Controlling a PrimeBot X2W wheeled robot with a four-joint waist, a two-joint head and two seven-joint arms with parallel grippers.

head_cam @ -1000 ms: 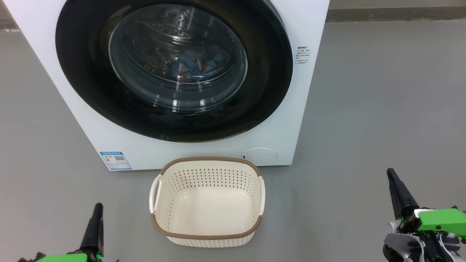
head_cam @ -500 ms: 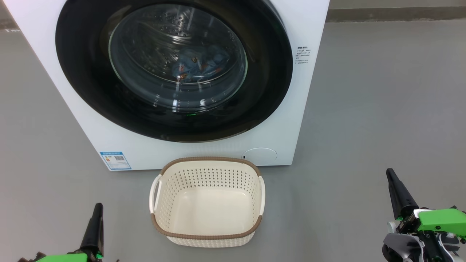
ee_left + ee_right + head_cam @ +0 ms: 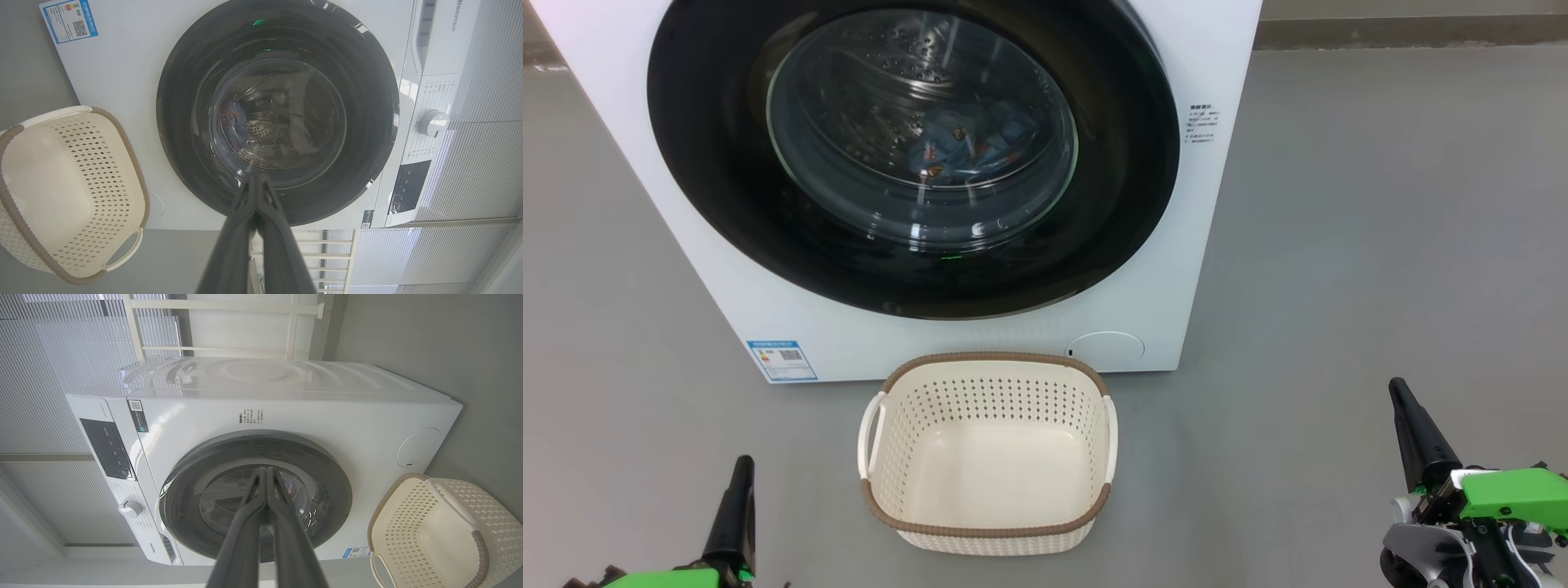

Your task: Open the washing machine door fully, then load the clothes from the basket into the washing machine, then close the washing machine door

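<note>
**Grey floor, white washer: door shut, basket emptied**

Setting: smooth grey floor [image 3: 1380, 245], with pale ribbed blinds behind in the wrist views.

Item 1: big white front-loading washing machine [image 3: 1217, 204], standing on the floor, with a blue label sticker [image 3: 782, 360] at lower left and a round cap [image 3: 1105, 347] at lower right.

Item 2: large round washing machine door with a glossy black ring and bulging clear glass centre [image 3: 727, 204]. It lies flush against the front, with no gap visible.

Item 3: crumpled blue clothes [image 3: 968, 147], seen through the glass, lying inside the steel drum.

Item 4: small cream perforated plastic basket with a brown woven-look rim [image 3: 988, 358]. It sits upright on the floor just in front of the machine and holds no clothes.

Item 5: left gripper [image 3: 742, 469], low at the left, well apart from the basket, its dark fingers pressed together on nothing.

Item 6: right gripper [image 3: 1398, 388], low at the right, likewise pressed together and empty.

Assessment: the task looks complete. The step in hand is probably a final check. To do it well, confirm the black ring sits evenly all round. If the latch is in doubt, push with closed fingertips on the ring, not the glass, opposite the hinge. Keep both arms wide of the basket.
</note>
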